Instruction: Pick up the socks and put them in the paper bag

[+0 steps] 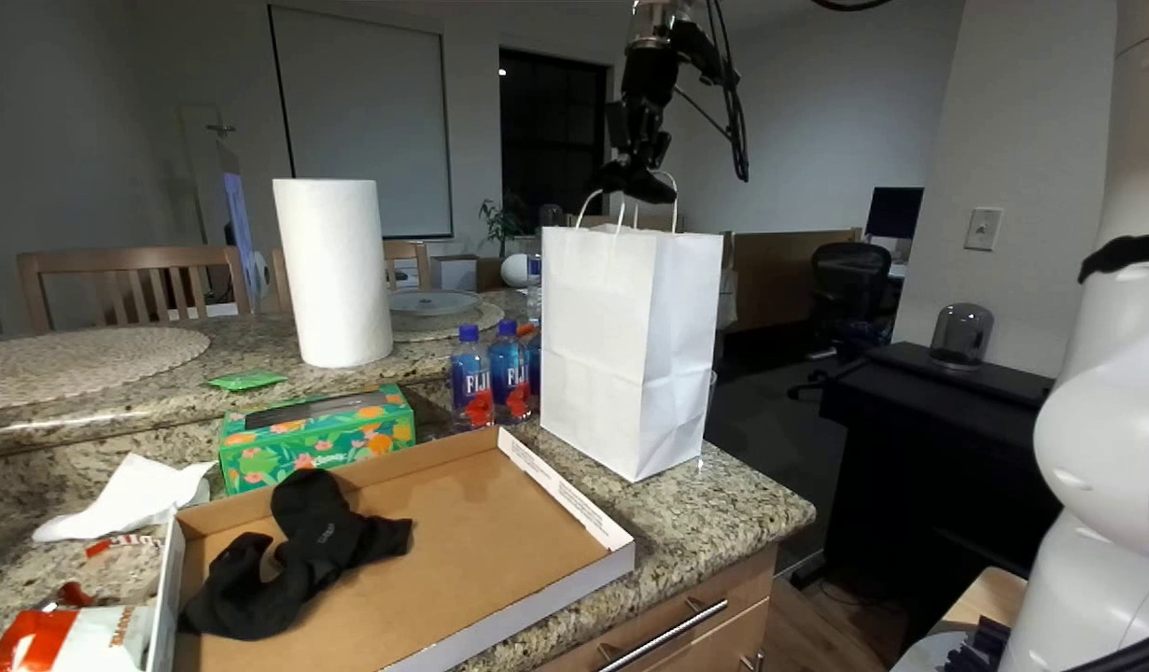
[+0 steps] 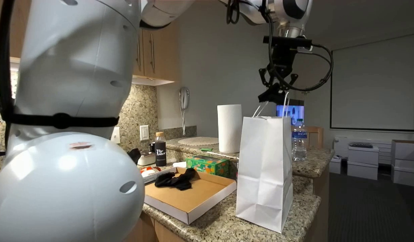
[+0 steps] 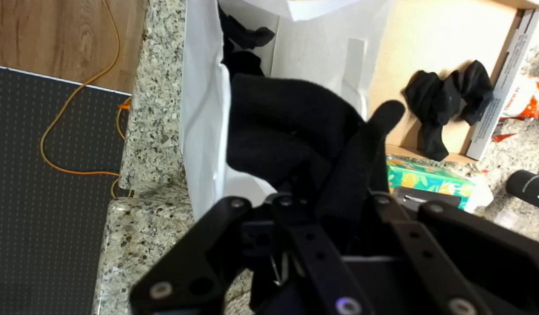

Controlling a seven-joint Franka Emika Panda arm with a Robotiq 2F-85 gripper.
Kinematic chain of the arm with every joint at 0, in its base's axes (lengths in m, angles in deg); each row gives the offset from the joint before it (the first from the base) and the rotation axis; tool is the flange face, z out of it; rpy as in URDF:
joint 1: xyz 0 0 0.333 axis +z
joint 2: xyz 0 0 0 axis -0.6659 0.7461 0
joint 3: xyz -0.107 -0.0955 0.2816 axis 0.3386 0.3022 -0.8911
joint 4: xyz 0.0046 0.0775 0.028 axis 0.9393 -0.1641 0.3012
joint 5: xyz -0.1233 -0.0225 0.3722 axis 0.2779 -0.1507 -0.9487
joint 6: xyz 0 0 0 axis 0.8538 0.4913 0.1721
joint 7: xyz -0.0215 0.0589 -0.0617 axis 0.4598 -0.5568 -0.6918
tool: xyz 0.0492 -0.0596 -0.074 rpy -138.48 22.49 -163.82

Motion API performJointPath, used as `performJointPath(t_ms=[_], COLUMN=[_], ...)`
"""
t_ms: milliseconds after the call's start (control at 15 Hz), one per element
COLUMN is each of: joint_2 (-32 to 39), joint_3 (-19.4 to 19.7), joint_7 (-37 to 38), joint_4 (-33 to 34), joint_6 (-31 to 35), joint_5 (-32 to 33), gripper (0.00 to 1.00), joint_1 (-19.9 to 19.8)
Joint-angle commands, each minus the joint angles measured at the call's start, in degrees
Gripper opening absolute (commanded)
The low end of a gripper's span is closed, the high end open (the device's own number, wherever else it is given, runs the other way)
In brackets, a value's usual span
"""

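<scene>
A black sock [image 3: 291, 118] in the gripper [image 2: 277, 84] — above the paper bag [image 1: 595, 345]

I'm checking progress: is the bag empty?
Not empty: the wrist view shows at least one black sock inside the bag; how many, I cannot tell.

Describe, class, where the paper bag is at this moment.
In an exterior view, the paper bag stands on the granite counter, just right of the cardboard tray and the FIJI bottles, with the claw above it.
</scene>
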Motion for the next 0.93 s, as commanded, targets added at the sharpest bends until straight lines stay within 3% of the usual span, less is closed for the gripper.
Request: performJointPath(t_ms=[0,333,867], joint_2=[1.74,4.25,6.22], joint_3=[0.28,1.43,1.31], joint_7=[0.3,0.71,2.69], joint_4=[5.45,9.26,10.21], joint_6=[-4.3,-6.79,-5.17], joint_5=[-4.7,-8.77,-4.63], gripper=[0.1,0.1,0.1], joint_1=[-3.15,-5.51,-3.52])
